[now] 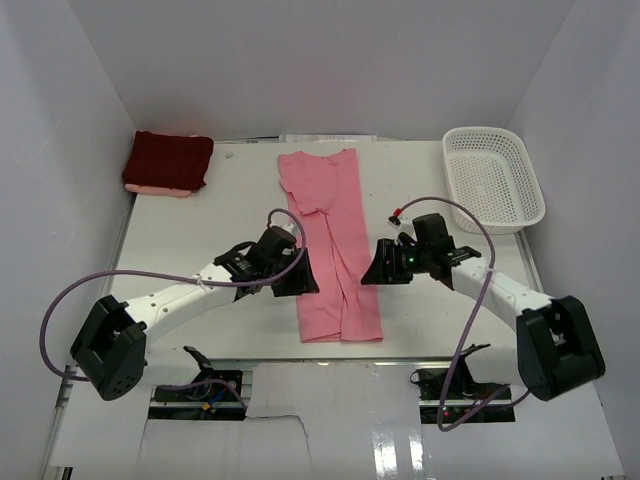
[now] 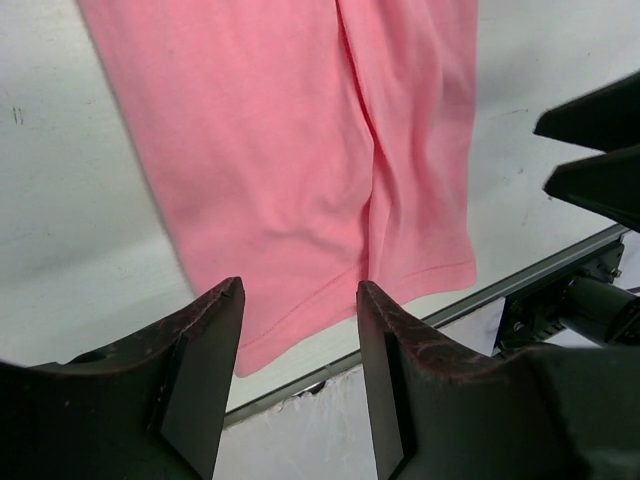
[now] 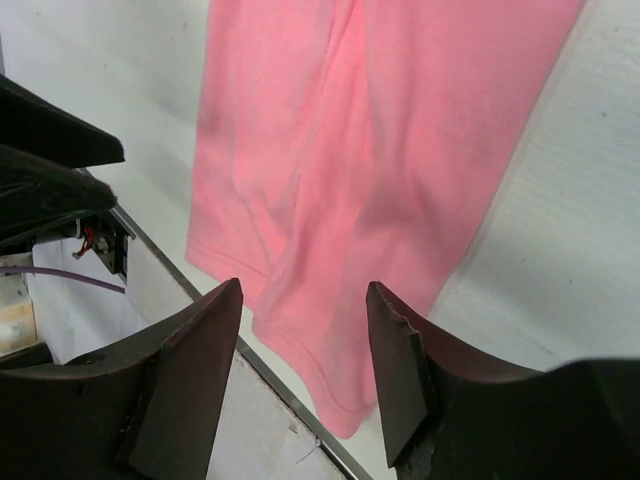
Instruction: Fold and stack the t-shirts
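White walls stand round a white tabletop [image 1: 170, 240]. Some things are hard to see. At the far left corner lies a dark red t-shirt [image 1: 168, 158], folded into a neat block. A thin pink strip [image 1: 160, 190] peeks out from under it, but it is too hidden to tell what it is. From above, the dark tip of the left tool [image 1: 292, 276] covers a bit of the left edge of the pink t-shirt [image 1: 330, 250], so you cannot tell if it touches the cloth. Both wrist views show only the near end of that shirt; the rest is cut off at the top. The pink t-shirt is folded into a long strip and lies flat in the middle of the tabletop, running from the far side down to the near edge. The left arm [image 1: 170, 300] reaches in low from the left, and the right arm [image 1: 500, 290] reaches in low from the right, so the two tools face each other with the shirt between them. The right tool [image 1: 378, 268] is over the shirt's right edge. The fingers of the left tool [image 2: 300, 295] are spread apart with nothing between them, and so are those of the right tool [image 3: 305, 290]. Count them: two arms, two tools, two t-shirts, and one white basket [image 1: 530, 215] at the far right corner.
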